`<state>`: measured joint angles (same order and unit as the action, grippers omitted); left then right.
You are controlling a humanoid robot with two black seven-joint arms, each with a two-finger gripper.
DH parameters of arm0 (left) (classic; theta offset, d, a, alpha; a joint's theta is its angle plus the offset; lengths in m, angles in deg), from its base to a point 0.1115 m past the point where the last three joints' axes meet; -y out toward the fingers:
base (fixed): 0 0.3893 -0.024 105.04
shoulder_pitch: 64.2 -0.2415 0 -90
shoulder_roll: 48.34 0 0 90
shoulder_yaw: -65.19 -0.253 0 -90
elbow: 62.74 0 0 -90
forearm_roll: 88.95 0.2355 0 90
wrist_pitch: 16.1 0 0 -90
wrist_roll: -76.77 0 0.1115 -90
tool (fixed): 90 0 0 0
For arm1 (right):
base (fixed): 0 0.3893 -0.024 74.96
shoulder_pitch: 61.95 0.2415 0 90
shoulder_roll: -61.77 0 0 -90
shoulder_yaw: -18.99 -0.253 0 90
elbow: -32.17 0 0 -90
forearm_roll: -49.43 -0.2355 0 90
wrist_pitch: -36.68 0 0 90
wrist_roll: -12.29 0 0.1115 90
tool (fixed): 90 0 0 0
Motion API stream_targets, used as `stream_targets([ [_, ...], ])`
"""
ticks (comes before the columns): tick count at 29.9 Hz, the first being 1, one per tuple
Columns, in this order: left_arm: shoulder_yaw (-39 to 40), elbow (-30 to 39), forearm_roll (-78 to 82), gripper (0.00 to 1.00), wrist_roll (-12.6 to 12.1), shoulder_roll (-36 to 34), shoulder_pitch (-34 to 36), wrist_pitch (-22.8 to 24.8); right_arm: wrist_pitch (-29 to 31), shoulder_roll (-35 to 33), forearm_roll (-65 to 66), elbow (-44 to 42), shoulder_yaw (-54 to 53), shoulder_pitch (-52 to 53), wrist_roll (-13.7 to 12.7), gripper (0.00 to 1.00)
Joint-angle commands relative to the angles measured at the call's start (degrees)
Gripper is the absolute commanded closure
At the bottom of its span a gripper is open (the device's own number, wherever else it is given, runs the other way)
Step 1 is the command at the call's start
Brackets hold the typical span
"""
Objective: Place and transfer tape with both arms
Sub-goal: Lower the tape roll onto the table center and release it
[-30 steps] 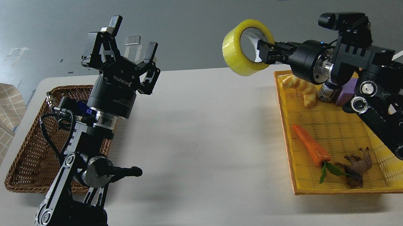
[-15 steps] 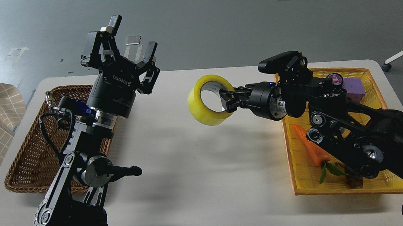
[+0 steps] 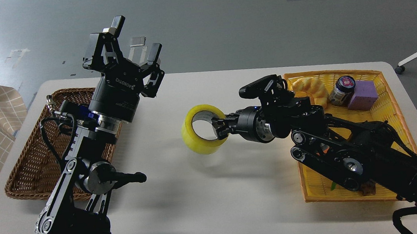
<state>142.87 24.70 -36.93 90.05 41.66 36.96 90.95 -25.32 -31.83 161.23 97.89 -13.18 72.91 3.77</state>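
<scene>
Right gripper (image 3: 221,131) is pinched on the wall of the tape (image 3: 203,129), roll held on edge above mid worktop (image 3: 209,194). Left gripper (image 3: 124,50) gapes wide, holds nothing, high up, beyond and right of the wicker basket (image 3: 28,171). Judgement: lower gently, release only once seated. A round roll can wheel off; glossy yellowish film is slick, cardboard core rigid.

tape (image 3: 202,130) mid-table (image 3: 216,193), between wicker basket (image 3: 31,166) left and tray (image 3: 390,113) right
</scene>
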Motion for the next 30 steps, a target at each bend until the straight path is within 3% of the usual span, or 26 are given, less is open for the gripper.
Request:
stream_targets([
  [1,0.1,-0.1,-0.1,0.02,0.1,0.0,0.0,0.0,0.0,1.4,0.1,-2.7,1.1,0.8,0.0,0.96],
  [25,0.3,-0.2,-0.2,0.02,0.3,0.0,-0.5,0.0,0.0,2.7,0.4,-5.8,3.3,0.6,-0.5,0.93],
  [27,0.3,-0.2,-0.2,0.02,0.3,0.0,-0.5,0.0,0.0,2.8,0.4,-6.0,3.3,0.6,-0.5,0.87],
  [29,0.4,-0.2,-0.2,0.02,0.3,0.0,-0.5,0.0,0.0,3.3,0.4,-6.7,3.2,0.6,-0.5,0.7],
  [30,0.4,-0.2,-0.2,0.02,0.3,0.0,-0.5,0.0,0.0,3.4,0.4,-6.8,3.2,0.7,-0.6,0.67],
])
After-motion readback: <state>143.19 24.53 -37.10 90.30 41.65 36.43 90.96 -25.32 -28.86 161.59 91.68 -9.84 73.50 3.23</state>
